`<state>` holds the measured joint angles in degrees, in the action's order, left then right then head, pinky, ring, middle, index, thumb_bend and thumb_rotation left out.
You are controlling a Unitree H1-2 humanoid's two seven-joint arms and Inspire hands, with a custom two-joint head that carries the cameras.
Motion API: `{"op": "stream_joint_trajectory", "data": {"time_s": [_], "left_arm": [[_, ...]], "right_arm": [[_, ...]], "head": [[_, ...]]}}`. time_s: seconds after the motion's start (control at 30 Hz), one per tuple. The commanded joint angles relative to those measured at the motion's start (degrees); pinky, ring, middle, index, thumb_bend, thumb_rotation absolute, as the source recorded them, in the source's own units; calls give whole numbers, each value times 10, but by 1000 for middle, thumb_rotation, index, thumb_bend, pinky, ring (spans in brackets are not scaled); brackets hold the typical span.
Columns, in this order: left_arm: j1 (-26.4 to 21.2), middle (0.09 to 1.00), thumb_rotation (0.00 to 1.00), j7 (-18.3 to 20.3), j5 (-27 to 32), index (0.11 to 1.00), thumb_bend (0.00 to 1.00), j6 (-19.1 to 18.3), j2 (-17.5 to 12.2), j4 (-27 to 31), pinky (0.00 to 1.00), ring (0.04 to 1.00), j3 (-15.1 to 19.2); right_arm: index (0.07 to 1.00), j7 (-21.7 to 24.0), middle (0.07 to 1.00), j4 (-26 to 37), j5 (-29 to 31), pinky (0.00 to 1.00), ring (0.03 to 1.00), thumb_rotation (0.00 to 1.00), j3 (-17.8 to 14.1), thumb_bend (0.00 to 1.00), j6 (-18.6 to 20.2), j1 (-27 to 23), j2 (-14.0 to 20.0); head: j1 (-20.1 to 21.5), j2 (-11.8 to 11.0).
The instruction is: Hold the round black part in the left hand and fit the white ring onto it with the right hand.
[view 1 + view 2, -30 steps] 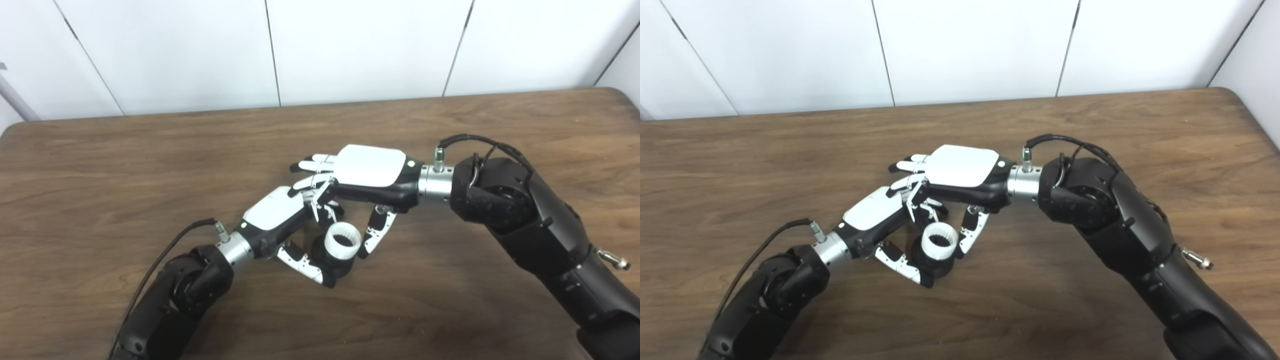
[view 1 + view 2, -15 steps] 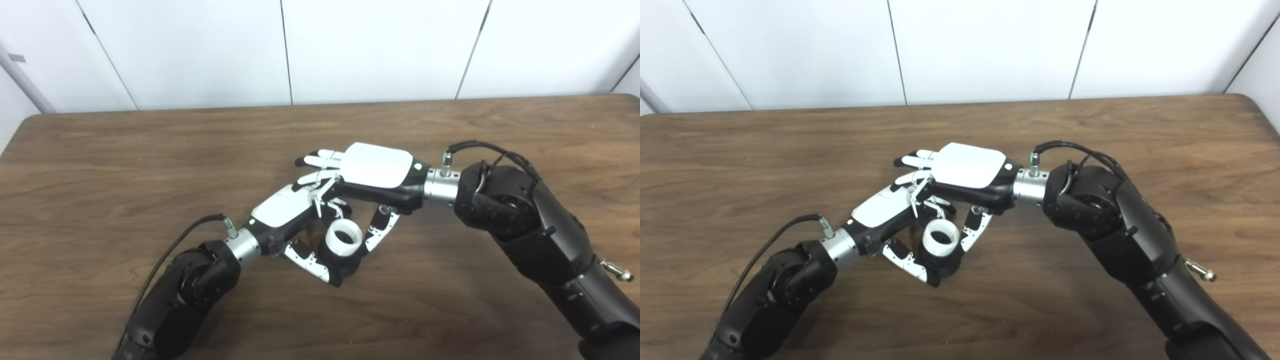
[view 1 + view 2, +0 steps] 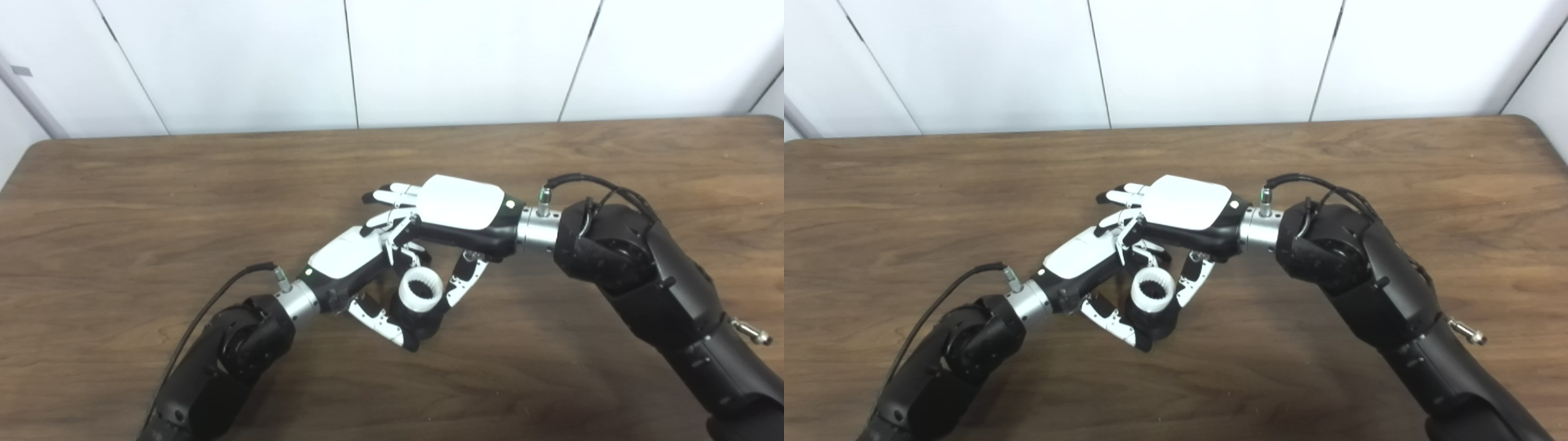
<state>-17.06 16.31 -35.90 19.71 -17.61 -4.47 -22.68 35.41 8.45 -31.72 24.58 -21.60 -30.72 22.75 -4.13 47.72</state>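
My left hand [image 3: 348,257] is shut on the round black part [image 3: 424,321] just above the table, its thumb [image 3: 376,318] under the part's near side. The white ring [image 3: 420,289], toothed inside, sits on top of the black part with its opening facing up. My right hand [image 3: 460,203] hovers palm down over the left hand's fingers. Its thumb [image 3: 464,283] presses the ring's right side and a bent finger [image 3: 1142,248] reaches the ring's far side, while its other fingers stretch out straight. How deep the ring sits is hidden.
The brown wooden table [image 3: 122,202] fills the view, with a white panelled wall behind its far edge. Both black forearms [image 3: 1372,288] come in low over the table. A cable [image 3: 211,300] loops off the left wrist.
The camera shifted between the oldest frames and half a second ago. Since then both hands hold almost still; the ring has tipped slightly, showing more of its toothed inside.
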Motion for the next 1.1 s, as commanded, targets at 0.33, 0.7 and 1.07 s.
{"op": "stream_joint_trajectory", "data": {"time_s": [0.33, 0.7, 1.07], "left_arm": [[-14, 806, 62, 0, 9, 481, 524, -16, 2, 31, 1000, 998, 10], [-13, 819, 61, 3, 6, 481, 524, -20, 7, 37, 1000, 999, 12], [-11, 821, 63, 4, 2, 482, 524, -18, 9, 41, 1000, 993, 7]], "right_arm": [[482, 4, 882, 24, 22, 1000, 1000, 141, -5, 526, -12, -13, 16], [482, 10, 889, 26, 26, 1000, 1000, 142, -1, 525, -9, -12, 13], [482, 6, 873, 13, 24, 1000, 1000, 142, 0, 526, -13, -19, 9]], "head": [[2, 6], [0, 7], [-1, 8]]}}
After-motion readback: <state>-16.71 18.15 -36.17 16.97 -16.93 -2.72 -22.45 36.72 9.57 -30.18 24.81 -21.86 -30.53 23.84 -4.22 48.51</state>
